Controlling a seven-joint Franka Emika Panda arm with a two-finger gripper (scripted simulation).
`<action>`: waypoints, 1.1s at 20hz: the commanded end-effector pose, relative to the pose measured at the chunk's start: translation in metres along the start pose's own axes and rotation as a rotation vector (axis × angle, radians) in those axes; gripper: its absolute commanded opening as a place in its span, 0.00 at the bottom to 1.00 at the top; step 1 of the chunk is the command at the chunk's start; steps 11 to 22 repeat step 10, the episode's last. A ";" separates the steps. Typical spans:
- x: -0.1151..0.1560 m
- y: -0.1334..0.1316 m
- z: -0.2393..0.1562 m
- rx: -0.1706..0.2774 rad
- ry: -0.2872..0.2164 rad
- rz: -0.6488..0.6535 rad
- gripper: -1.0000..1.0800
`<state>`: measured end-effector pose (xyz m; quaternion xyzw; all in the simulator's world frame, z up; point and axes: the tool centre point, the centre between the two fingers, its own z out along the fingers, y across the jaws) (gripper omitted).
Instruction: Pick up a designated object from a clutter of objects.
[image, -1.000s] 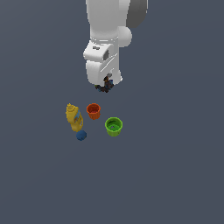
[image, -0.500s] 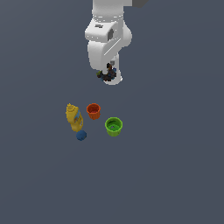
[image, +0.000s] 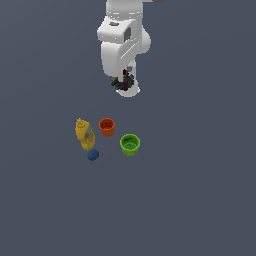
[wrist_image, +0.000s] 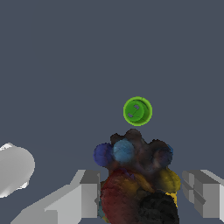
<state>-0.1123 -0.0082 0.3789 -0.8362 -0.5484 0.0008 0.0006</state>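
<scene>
The dark spiky clump (image: 123, 81) with coloured flecks hangs well above the grey floor, held in my gripper (image: 124, 84) under the white arm. In the wrist view the clump (wrist_image: 131, 175) fills the gap between the two grey fingers (wrist_image: 87, 192), and the gripper (wrist_image: 142, 194) is shut on it. The rest of the clutter stands below on the floor: a yellow bottle (image: 84, 133), an orange cup (image: 107, 126), a green cup (image: 130, 144) and a blue ball (image: 93, 155). The green cup (wrist_image: 138, 111) also shows far beneath in the wrist view.
The floor (image: 200, 190) is plain dark grey. A white rounded shape (wrist_image: 14, 168) sits at the edge of the wrist view; I cannot tell what it is.
The arm has risen with the dark clump in the gripper, moving farther above the cups. The bottle, cups and ball have not moved.
</scene>
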 end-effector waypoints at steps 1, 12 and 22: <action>0.002 0.000 -0.004 -0.002 0.000 0.000 0.00; 0.012 0.001 -0.022 -0.002 0.000 0.000 0.00; 0.012 0.001 -0.022 -0.002 0.000 0.000 0.00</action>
